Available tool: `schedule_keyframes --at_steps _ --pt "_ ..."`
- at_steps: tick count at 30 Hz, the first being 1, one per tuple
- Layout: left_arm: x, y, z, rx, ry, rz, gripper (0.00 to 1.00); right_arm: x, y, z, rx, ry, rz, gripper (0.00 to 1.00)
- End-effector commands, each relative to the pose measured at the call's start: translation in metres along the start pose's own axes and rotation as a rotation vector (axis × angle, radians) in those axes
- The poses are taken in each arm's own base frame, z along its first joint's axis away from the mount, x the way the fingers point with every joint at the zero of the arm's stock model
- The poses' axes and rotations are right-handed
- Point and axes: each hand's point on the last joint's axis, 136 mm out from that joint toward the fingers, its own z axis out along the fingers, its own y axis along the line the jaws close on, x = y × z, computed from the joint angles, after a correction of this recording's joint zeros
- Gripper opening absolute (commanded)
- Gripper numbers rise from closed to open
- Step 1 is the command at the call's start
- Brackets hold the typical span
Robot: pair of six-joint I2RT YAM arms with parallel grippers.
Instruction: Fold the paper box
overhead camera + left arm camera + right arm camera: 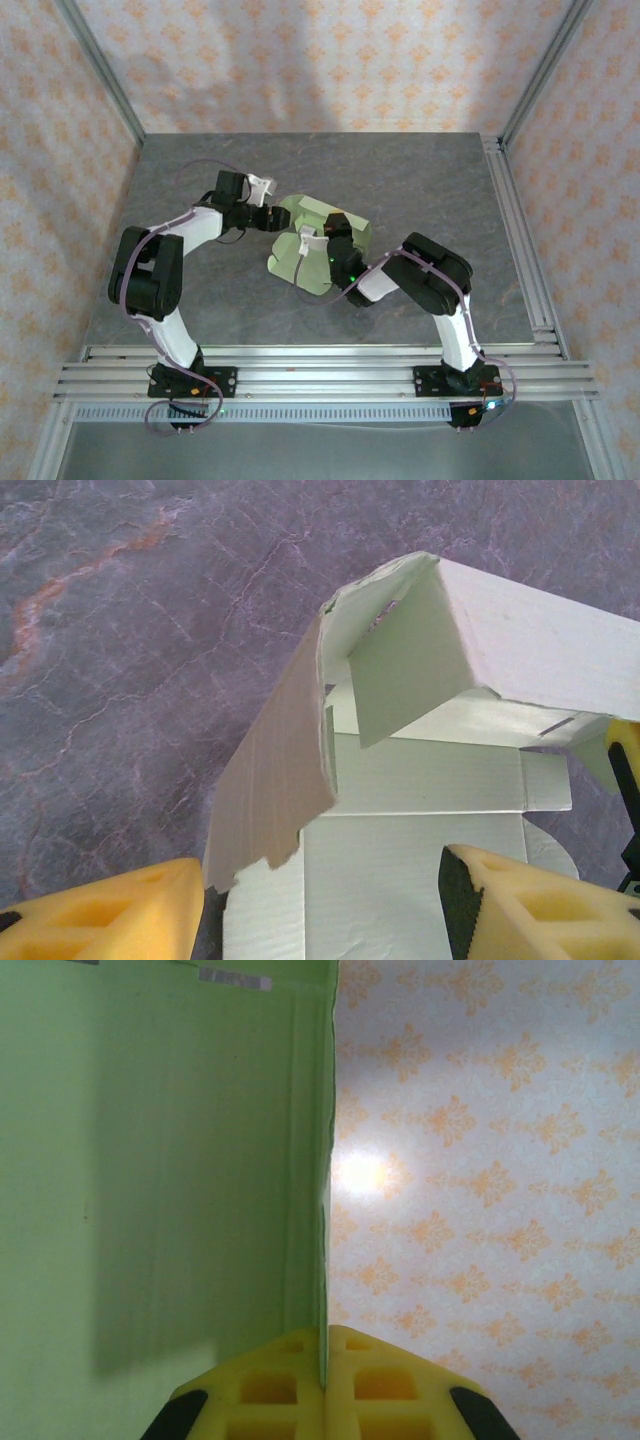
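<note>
Found the paper box [300,212] near the middle of the bench [430,180], between the two arms, partly raised and not yet closed into a box. Pinched one upright panel edge-on with the right tool [326,1338], clenched on the thin card; judged as a hold meant to keep that wall standing during work on the other side. Posed the left tool [268,218] released at the box's far-left corner, with fingers [520,900] partly open and closing on nothing; judged as readied to press or tuck the corner flap. Showed pale light-green card from above, nearly white in the left wrist view. Displayed a flat creased floor, one side wall leaning up with a ragged lower corner, and an angled corner tab folded inward beneath a second wall. Noted narrow slots cut near the folds and a rounded flap lying flat toward the near edge.
</note>
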Motion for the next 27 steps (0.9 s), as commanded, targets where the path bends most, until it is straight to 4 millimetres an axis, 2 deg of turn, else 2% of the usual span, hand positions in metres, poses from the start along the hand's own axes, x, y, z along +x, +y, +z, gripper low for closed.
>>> schedule_keyframes --at_steps 1,7,15,17,21,22,23,27 --pt "-0.025 0.004 -0.026 -0.034 -0.113 -0.012 0.65 -0.001 0.001 0.000 0.008 0.016 -0.008 0.00" --pt "-0.042 0.027 -0.039 -0.107 -0.172 -0.083 0.66 -0.005 0.009 0.004 0.034 0.014 -0.028 0.00" --pt "-0.045 0.069 -0.033 -0.274 -0.090 -0.186 0.62 0.001 0.010 -0.002 0.022 0.013 -0.005 0.00" --pt "-0.052 0.071 -0.032 -0.262 -0.104 -0.201 0.59 0.001 0.010 -0.003 0.020 0.010 -0.006 0.00" --pt "-0.058 0.075 -0.021 -0.254 -0.015 -0.220 0.58 0.000 0.009 -0.003 0.023 0.007 -0.005 0.00" --pt "-0.050 0.082 -0.009 -0.250 0.030 -0.236 0.58 0.000 0.009 -0.003 0.025 0.006 -0.006 0.00" --pt "-0.050 0.082 -0.006 -0.242 0.047 -0.242 0.58 0.000 0.009 -0.002 0.026 0.007 -0.008 0.00" --pt "-0.044 0.074 0.013 -0.167 0.128 -0.242 0.57 0.001 0.007 -0.003 0.028 0.013 -0.008 0.00"
